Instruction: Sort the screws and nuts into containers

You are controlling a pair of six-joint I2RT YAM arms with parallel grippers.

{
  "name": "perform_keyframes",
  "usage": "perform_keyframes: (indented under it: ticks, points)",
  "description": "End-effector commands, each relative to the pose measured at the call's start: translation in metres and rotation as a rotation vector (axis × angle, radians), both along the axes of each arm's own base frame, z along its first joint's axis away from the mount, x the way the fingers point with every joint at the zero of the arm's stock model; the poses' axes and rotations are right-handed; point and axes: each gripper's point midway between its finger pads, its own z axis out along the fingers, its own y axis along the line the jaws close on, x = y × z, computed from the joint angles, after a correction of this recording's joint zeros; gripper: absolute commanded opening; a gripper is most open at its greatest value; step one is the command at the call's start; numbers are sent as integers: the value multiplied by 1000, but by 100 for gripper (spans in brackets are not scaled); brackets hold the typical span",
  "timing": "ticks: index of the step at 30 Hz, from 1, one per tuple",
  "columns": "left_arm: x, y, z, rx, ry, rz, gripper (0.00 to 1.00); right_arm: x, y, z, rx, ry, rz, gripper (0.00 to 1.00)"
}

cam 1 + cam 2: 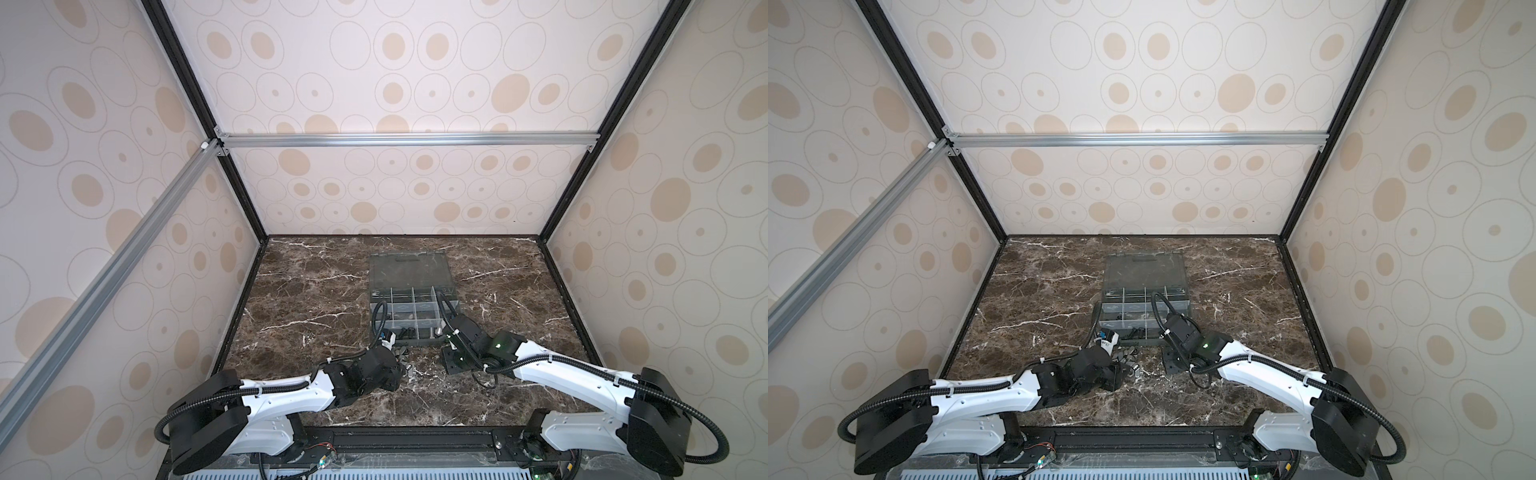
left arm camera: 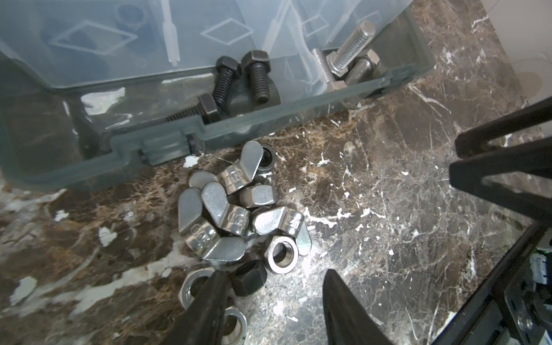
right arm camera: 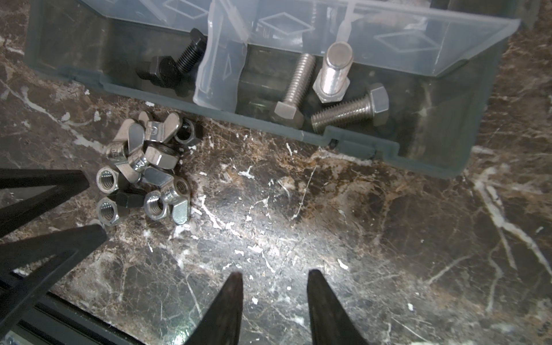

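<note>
Marble-patterned brown worktop (image 3: 328, 209) carries an open grey box (image 2: 167, 143) with its clear lid (image 1: 409, 270) folded back, and the sorting looks roughly half done. Three black screws (image 2: 254, 74) lie in one front compartment, and three silver screws (image 3: 331, 80) lie in the compartment next to it, on the other side of a cloudy divider. I see no screws loose on the worktop, so that half of the job seems finished. The nuts (image 2: 227, 215) are still outside: a tight heap of winged ones and plain six-sided ones, mostly silver, sits on the worktop just in front of the box's front wall. Whether any nuts are already in the farther compartments I cannot tell, since the dividers blur them. The left hand (image 2: 274, 272) hangs low over the near edge of the heap, its two fingers partly spread and gripping nothing; a black nut (image 2: 249, 277) sits just inside one finger and a silver ring nut (image 2: 282, 254) lies between them. The right hand (image 3: 275, 273) is over bare worktop beside the heap, fingers also apart and empty. What remains, by my reading, is to lift the nuts one at a time into their own compartment.
</note>
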Motion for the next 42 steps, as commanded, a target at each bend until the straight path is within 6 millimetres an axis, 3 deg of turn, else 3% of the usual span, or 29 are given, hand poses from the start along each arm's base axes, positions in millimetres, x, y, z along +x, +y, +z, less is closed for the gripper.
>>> perform_keyframes:
  ticks: [1,23,34,42]
  points:
    - [2,-16,11,-19,-22,-36,52,-2,-8,-3,-9,2,-33,40]
    - [-7,-26,-2,30,9,-53,51,-8,-12,-13,3,27,-59,39]
    - [8,-11,13,92,-89,5,53,-11,-16,-16,10,29,-79,40]
    - [11,-13,3,111,-79,18,54,-11,-15,-16,19,32,-84,40]
